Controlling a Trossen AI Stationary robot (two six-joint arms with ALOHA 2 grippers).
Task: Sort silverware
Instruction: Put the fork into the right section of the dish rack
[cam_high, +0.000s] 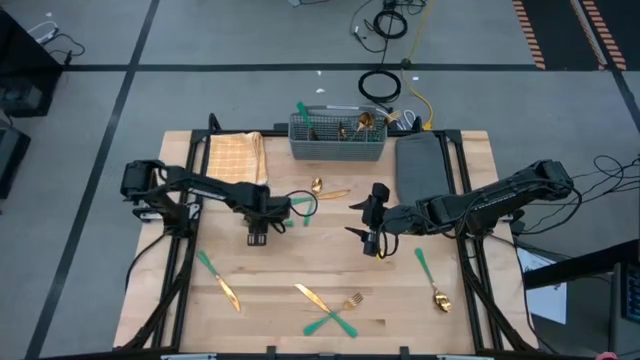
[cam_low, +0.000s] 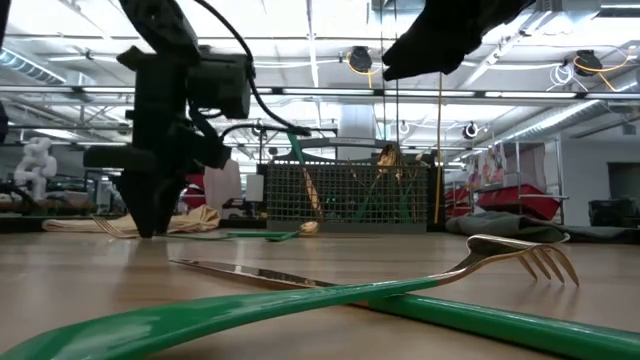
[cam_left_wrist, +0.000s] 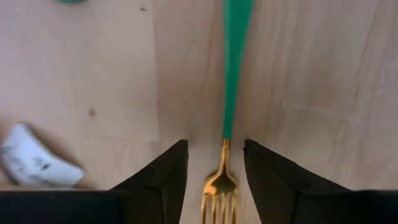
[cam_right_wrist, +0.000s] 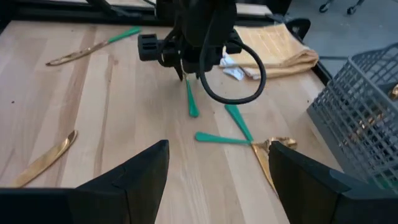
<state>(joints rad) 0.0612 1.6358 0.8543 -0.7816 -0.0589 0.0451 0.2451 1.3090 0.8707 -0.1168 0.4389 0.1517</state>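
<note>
Wooden table (cam_high: 300, 270), left end effector (cam_left_wrist: 214, 180) open astride fork (cam_left_wrist: 227, 118)

Silverware (cam_high: 331, 321): gold heads, teal-green handles; cloth (cam_high: 236, 155) tan checked; basket (cam_high: 337, 140) grey.

Fork (cam_left_wrist: 222, 180): glossy gold metal head, smooth teal plastic handle. Table (cam_high: 270, 320): matt pale wood. Basket (cam_high: 337, 140): grey wire mesh.

Bright overhead room lighting, soft shadows, perhaps slight blur on nearest fork (cam_low: 520, 255).
</note>
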